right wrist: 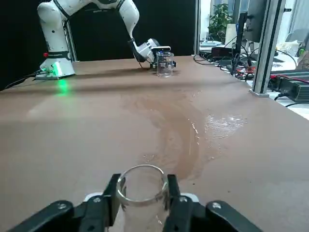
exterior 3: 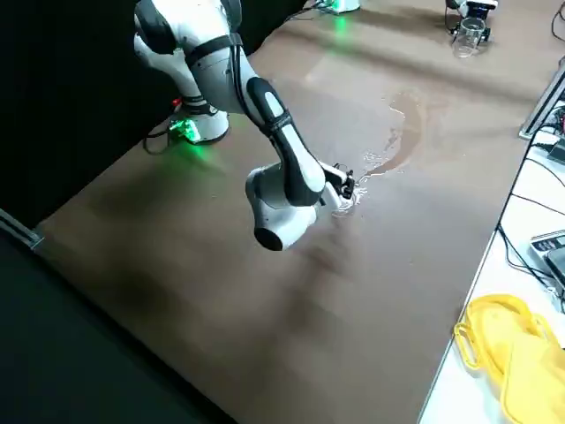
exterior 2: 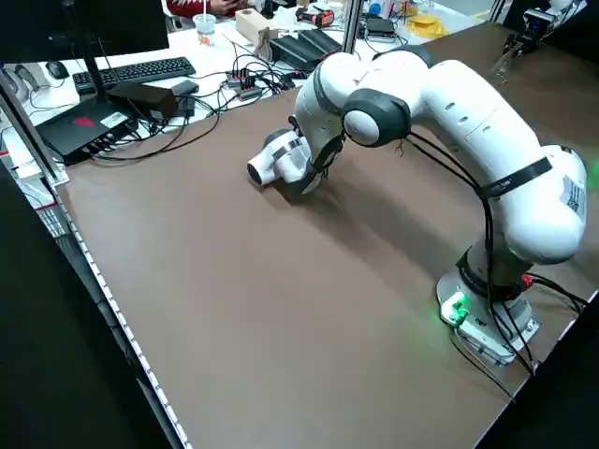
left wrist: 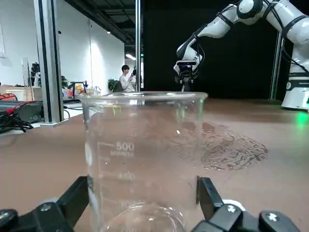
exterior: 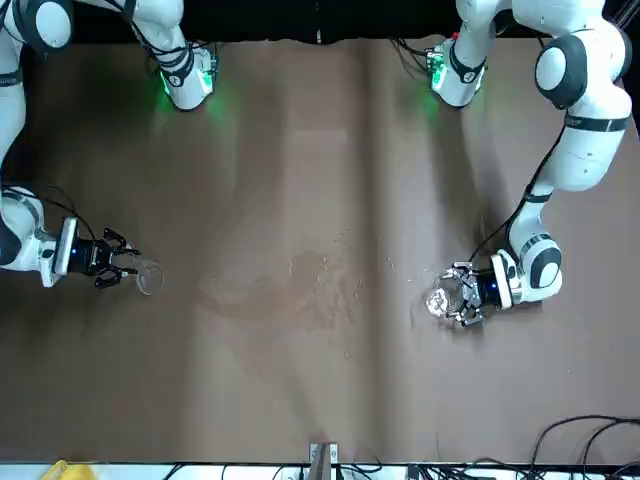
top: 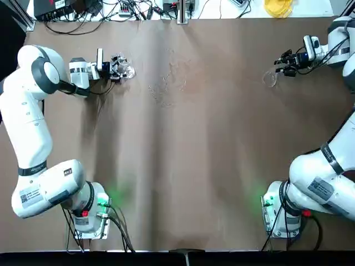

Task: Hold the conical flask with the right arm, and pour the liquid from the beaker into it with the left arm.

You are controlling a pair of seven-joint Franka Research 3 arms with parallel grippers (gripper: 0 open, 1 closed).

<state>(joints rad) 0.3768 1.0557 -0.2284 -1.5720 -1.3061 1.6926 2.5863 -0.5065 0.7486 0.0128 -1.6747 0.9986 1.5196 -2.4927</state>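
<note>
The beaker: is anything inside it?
The beaker, between the left gripper's fingers, shows clear glass and glints near its base; whether liquid lies there, I can't tell.

Across the surface (top: 188,166), a wide lane ran from the far edge to the robot's edge, between the left gripper (top: 123,67) near the far left corner and the right gripper (top: 279,70) near the far right. The beaker (left wrist: 145,159) and conical flask (right wrist: 143,210) jutted inward from their jaws. Both arms barred the side edges; a post (top: 182,11) rose mid far edge, cables (top: 72,27) crossing its left end
</note>
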